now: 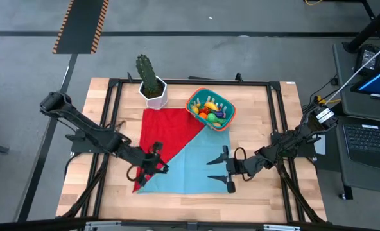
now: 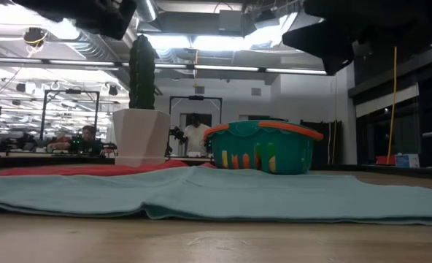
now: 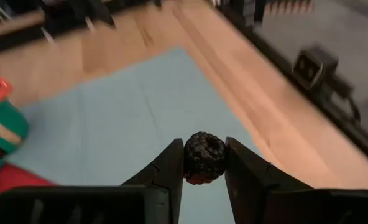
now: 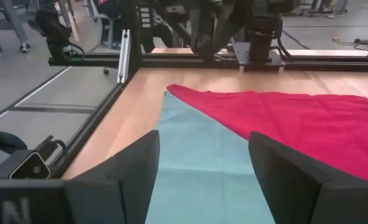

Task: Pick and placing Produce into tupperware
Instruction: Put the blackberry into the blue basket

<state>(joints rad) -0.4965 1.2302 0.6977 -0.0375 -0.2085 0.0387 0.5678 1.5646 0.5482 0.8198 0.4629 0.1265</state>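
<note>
My left claw (image 3: 204,163) clamps dark bumpy berry (image 3: 204,157), above blue cloth (image 1: 196,163) near worktop (image 1: 273,192) front. Right claw (image 1: 223,170) wide, empty, beside. Tupperware (image 1: 210,109) lies beyond, rear centre, already holding produce (image 1: 211,110); left arm carries there.

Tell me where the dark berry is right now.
The dark berry sits clamped in the left pincer, seen in the left wrist view, above the cloth's near-left part, well short of the tupperware.
</note>
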